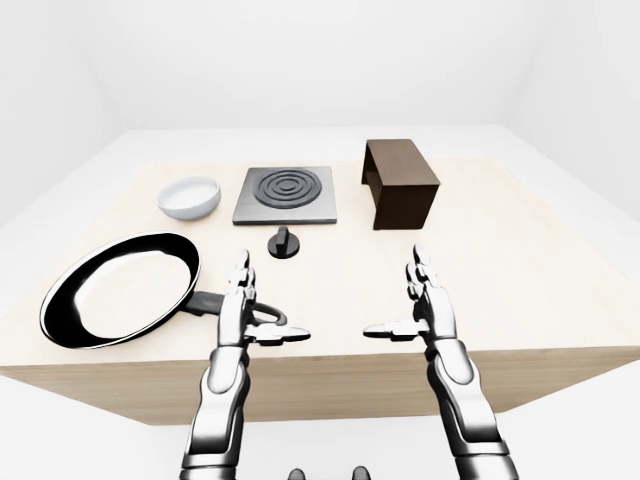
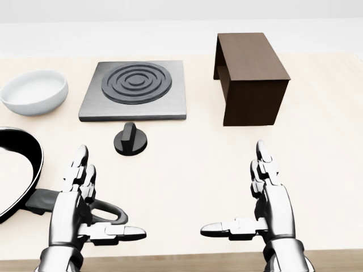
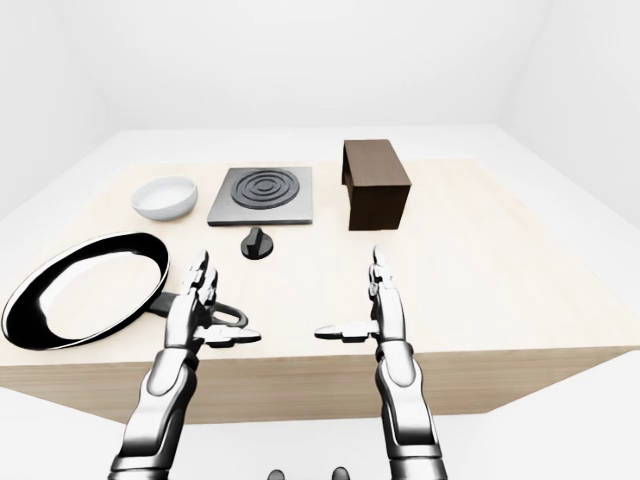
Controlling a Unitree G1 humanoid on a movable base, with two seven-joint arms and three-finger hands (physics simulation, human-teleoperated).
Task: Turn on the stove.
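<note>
A grey stove plate [image 2: 135, 89] with dark concentric rings lies flat at the top middle of the head view. Just below it on the table sits its black round knob [image 2: 130, 140], with a raised bar on top. My left hand [image 2: 105, 198] hovers low at the bottom left, fingers stretched out and thumb pointing inward; it is open and empty. The knob is above it and a little to its right. My right hand [image 2: 235, 192] mirrors it at the bottom right, open and empty too. Neither hand touches the knob.
A black frying pan [image 1: 120, 288] lies at the left, its handle loop [image 2: 108, 214] under my left hand. A white bowl [image 2: 34, 92] stands left of the stove. A dark brown open box [image 2: 249, 76] stands right of it. The wooden table [image 2: 193, 164] ends just below my hands.
</note>
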